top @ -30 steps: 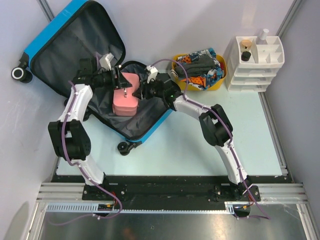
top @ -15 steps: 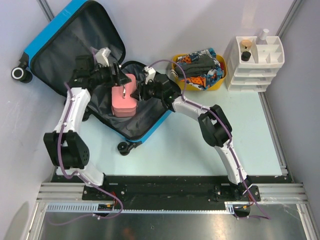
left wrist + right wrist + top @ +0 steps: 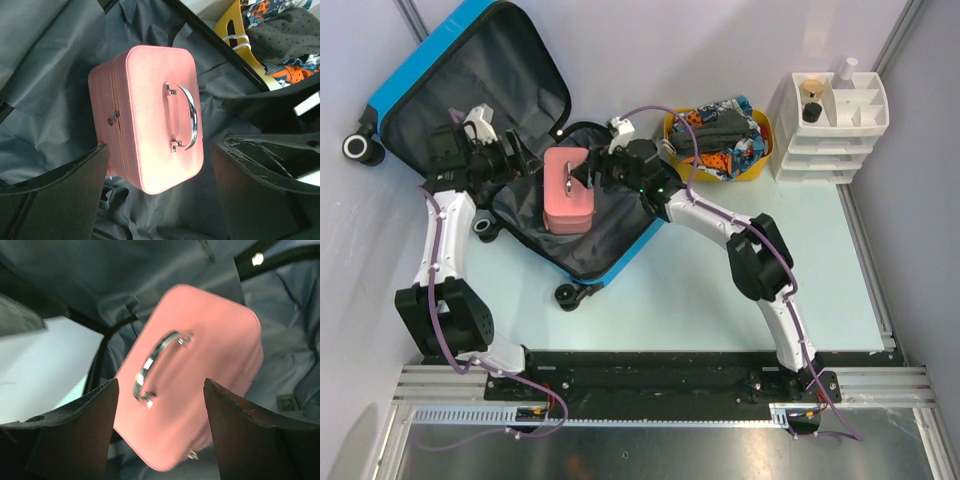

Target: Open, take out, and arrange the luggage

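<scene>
So the luggage (image 3: pixel 410 72) is lying wide open in the far left corner of the worktop, lid flopping back against the wall, grey lining showing; nothing is coming out of it yet. Left pincer (image 3: pixel 528 160) is hanging over the lining with its jaws spread wide, gripping nothing; the pink case (image 3: pixel 568 195) is sitting just to its right, apart from the fingers. That case is lying flat in the near half of the shell, long axis running from far to near, metal handle (image 3: pixel 185 117) facing up along that line. Right pincer (image 3: pixel 588 172) is also released, hovering right at the case's far right corner, so I'm guessing the right arm is the closer one for a grab. The yellow tub (image 3: pixel 672 125) is waiting further right.
</scene>
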Robot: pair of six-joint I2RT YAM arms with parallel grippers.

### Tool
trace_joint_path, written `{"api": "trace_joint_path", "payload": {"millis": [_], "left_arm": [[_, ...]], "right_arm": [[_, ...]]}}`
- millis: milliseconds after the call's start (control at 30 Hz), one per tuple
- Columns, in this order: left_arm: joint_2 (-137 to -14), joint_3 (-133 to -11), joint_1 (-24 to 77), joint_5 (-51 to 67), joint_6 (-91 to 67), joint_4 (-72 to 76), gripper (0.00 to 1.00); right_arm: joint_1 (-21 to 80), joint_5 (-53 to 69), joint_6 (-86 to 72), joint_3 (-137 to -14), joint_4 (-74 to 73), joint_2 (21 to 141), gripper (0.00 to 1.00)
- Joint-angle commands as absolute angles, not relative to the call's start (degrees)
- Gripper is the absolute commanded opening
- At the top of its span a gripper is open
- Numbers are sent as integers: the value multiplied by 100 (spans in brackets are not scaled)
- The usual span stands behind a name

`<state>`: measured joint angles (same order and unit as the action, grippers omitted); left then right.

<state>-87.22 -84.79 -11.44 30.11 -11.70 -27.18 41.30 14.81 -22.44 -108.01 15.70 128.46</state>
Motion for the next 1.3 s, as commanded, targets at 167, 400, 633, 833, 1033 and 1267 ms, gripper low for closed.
{"api": "trace_joint_path", "payload": {"millis": [167,400,633,833,1033,1267], "left_arm": [[-8034,-8332,-1195,2795,-1151,-2558,90],[-7735,-7858,-1344,2760,-1178,-2558,91],[-7506,-7559,-1406,2654,-1169,-2558,91],[-7304,-7199,-1424,2593,-1099,-2549,91],[-7128,-6996,-1433,2619,-1099,-2558,91],[-7049,-6952,-1441,2654,-1125,-2549,91]], "right_arm": [[4798,-1304,-1987,-12204,706,13068,75],[4878,-1530,-2461,-12692,167,13438,76],[4957,-1521,-2601,-12604,35,13562,76],[5045,-1599,-2312,-12551,228,13755,70],[5115,-1521,-2277,-12533,377,13746,60],[5142,-1477,-2163,-12656,466,13825,18]]}}
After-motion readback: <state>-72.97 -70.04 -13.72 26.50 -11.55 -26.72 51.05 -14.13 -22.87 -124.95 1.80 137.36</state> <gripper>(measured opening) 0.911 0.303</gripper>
